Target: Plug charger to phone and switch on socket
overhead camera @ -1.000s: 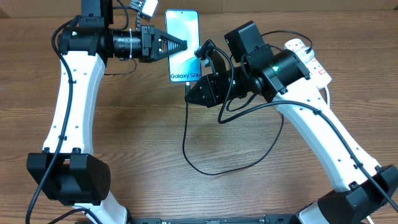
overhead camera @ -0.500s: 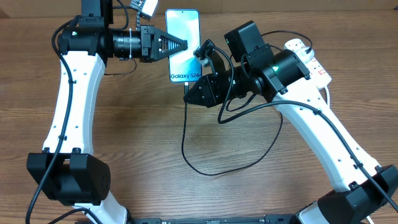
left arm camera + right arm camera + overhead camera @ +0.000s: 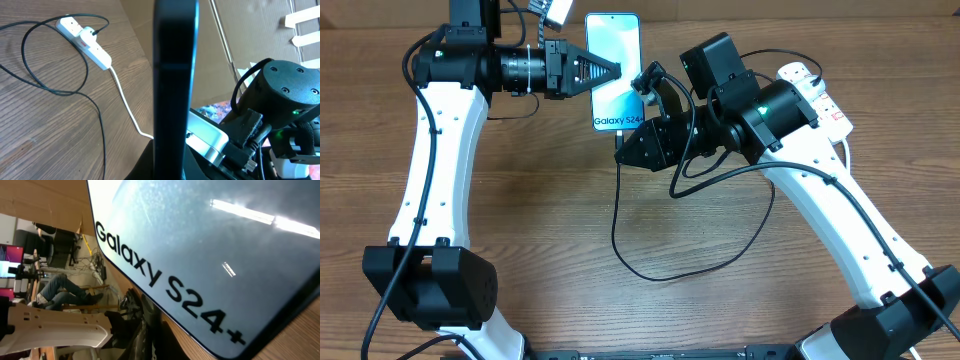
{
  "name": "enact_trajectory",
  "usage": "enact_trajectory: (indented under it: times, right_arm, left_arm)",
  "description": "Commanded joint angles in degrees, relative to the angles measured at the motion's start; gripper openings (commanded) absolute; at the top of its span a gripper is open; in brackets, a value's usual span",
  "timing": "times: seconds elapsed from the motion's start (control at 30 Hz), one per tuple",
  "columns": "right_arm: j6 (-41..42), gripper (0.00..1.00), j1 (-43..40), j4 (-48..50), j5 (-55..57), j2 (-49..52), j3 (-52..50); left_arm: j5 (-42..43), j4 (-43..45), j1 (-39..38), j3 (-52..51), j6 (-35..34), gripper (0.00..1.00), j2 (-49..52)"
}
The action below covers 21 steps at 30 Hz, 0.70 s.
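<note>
Black left gripper (image 3: 606, 72) clamps the phone (image 3: 616, 40) by its side, the right gripper (image 3: 630, 142), its grip hidden, sits at the phone's bottom end with the charger (image 3: 614, 220), whether plugged in I can't tell, and the socket (image 3: 817, 90) beyond looks yet to be switched.

The phone (image 3: 613, 60) faces up at the far side, a slim dark-framed slab whose light blue screen reads "Galaxy S24+" at its near end. The charger (image 3: 614, 225), a thin black cable, drops from just below that end and loops wide to the right. The socket (image 3: 817, 95), a white strip with red switches, lies far right.
</note>
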Motion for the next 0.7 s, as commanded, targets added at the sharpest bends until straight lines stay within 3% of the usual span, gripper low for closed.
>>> enact_trajectory:
  times: [0.0,0.57,0.67]
  right_arm:
    - [0.8,0.04,-0.6,1.9,0.3,-0.5,0.4]
    - [1.3,0.04,-3.1,1.9,-0.3,-0.5,0.4]
    - [2.3,0.04,-3.1,2.0,-0.3,-0.5,0.4]
  left_arm:
    - [4.4,-0.2,-0.1,0.5,1.5,0.04,0.1]
    - [4.6,-0.3,-0.1,0.5,2.4,0.04,0.1]
    - [8.0,-0.3,-0.1,0.5,4.5,0.04,0.1]
